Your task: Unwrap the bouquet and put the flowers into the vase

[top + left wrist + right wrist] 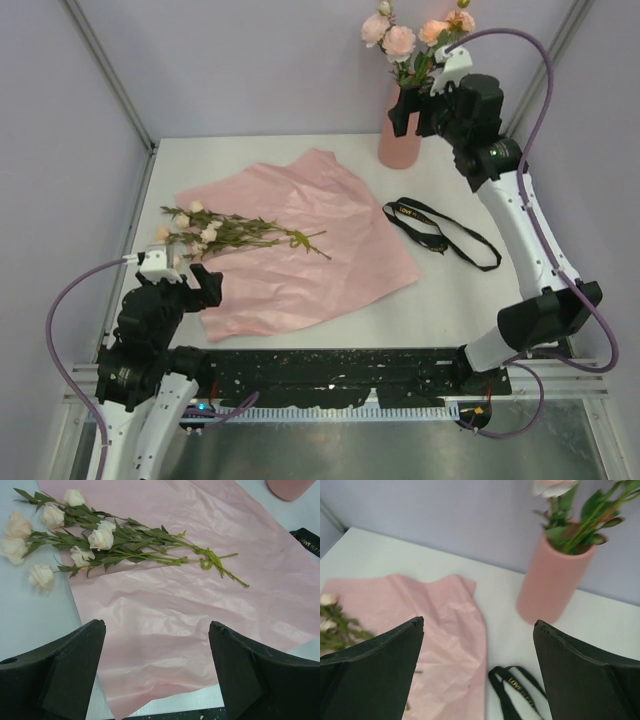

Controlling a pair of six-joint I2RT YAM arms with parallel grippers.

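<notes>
Some flowers (400,42) stand in the vase (397,145); remaining stems (240,232) lie on the paper (320,270). Left hand (157,625) and right hand (479,622) apart, empty.

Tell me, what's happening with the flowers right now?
Left gripper open, right gripper open, both empty. Some flowers in vase, loose stems lying on pink paper. Path looks clear.

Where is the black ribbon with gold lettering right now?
In the top view, the black gold-lettered ribbon lies flat on the white table, just right of the crumpled pink paper sheet, nearer than the salmon-pink vase.
</notes>
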